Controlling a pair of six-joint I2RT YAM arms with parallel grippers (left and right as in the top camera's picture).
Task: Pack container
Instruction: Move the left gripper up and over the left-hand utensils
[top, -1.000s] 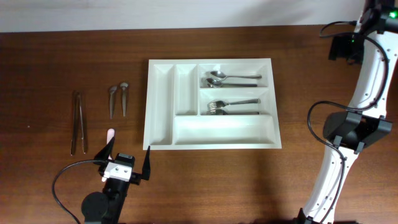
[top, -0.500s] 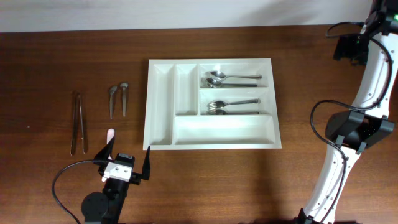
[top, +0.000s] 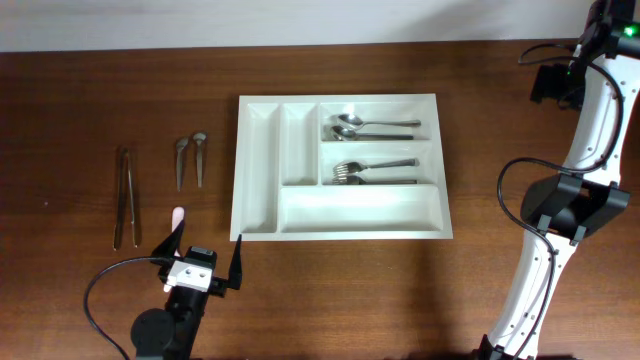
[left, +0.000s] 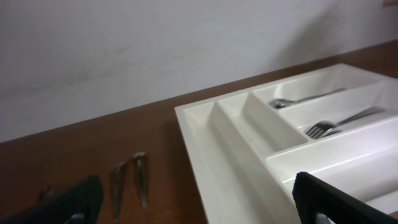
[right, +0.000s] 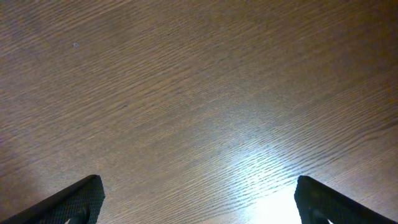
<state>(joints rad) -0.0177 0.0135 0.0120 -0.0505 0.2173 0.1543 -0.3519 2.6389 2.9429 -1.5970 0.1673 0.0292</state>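
The container (top: 258, 165), a large white cutlery tray, lies in the middle of the table. Spoons (top: 370, 125) fill its upper right compartment and forks (top: 375, 172) the one below. The other compartments are bare. Two small spoons (top: 190, 158) and a pair of long metal tongs (top: 125, 195) lie on the wood to its left. My left gripper (top: 205, 252) hovers open and holding nothing near the tray's front left corner. From the left wrist I see the container (left: 205, 134), the small spoons (left: 130, 177) and my left gripper (left: 199, 208). My right gripper (right: 199, 202) is open over bare wood.
A small pink-and-white object (top: 177, 215) lies beneath the left gripper's left finger. The right arm (top: 590, 130) stands along the table's right edge, its cable looping beside it. A pale wall runs behind the table's far edge.
The top of the right arm has shifted slightly at the far right corner. The left arm and all the cutlery are where they were.
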